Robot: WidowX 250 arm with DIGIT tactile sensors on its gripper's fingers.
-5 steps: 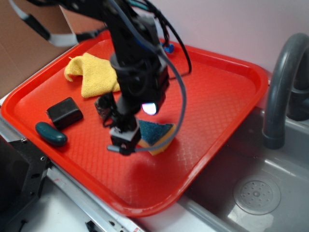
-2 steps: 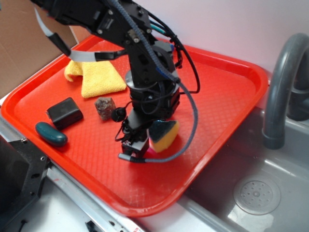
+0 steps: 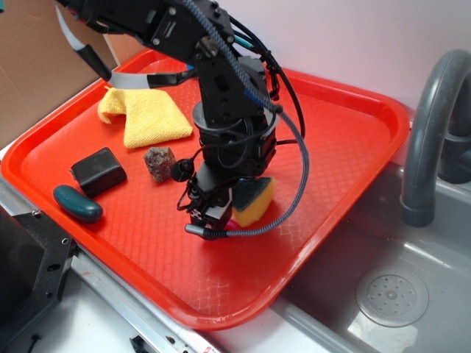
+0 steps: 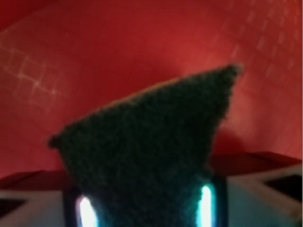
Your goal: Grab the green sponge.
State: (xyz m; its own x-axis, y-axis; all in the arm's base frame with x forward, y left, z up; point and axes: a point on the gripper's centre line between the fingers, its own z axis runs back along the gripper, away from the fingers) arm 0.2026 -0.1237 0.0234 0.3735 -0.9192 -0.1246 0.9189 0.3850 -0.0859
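Exterior view first: we see our gripper [image 3: 221,209] near the middle of the red tray [image 3: 346,147], clenched on the green sponge [image 3: 254,200], which sits tilted with its yellow foam side facing the tray's right edge and its dark green top turned toward the arm. Whether the sponge's lower corner touches the tray floor we cannot tell. A braided cable [image 3: 291,198] loops around the sponge's right side.

Toward the tray's left edge lie a black block [image 3: 98,170] and, just beside it nearer the front-left rim, a dark green oval object [image 3: 77,204]. A small brown rough lump [image 3: 159,162] sits between the block and the gripper. A folded yellow cloth [image 3: 147,116] rests near the far-left corner, under the arm. The right half of the tray and the front strip below the gripper are open floor. Beyond the right rim we see a grey sink [image 3: 390,294] and a grey faucet [image 3: 430,125].

Wrist view: the sponge's dark green scouring face [image 4: 151,151] fills the centre, held between the fingers [image 4: 265,189], with red tray behind.
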